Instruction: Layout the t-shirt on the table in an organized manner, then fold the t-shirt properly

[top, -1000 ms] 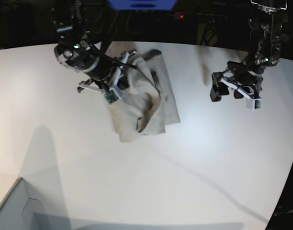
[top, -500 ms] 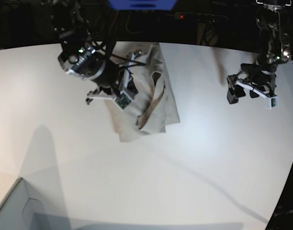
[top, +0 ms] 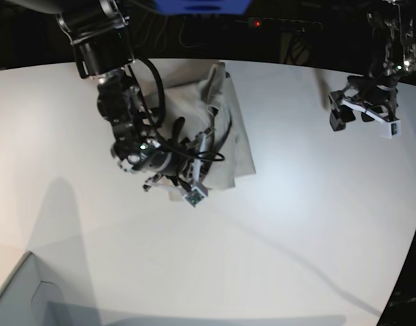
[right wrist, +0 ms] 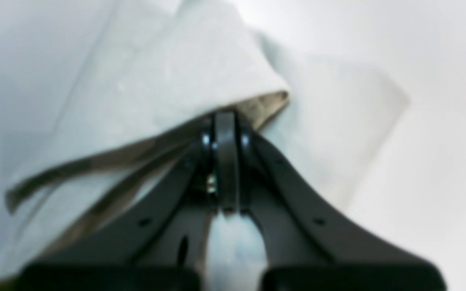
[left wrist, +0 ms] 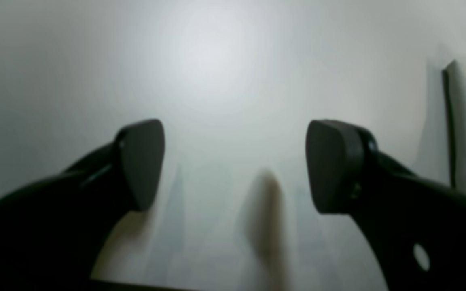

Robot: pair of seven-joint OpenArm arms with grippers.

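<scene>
Spreading wide under everything is the large smooth matte white table point(top: 276, 224), its far edge curved. Toward its far left lies the light grey-beige cloth t-shirt point(top: 236, 139), partly folded with creases. The right gripper point(right wrist: 225, 121) has its black jaws pressed together, pinching a fold of that shirt. The left gripper point(left wrist: 235, 165) hangs well apart, jaws spread, holding nothing.

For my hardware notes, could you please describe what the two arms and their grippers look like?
Both arms are black, with loose black cables. The left gripper has curved black fingers ending in flat, rounded matte pads. The right gripper has the same black fingers, pierced by small holes. In the base view each wrist carries white parts.
</scene>
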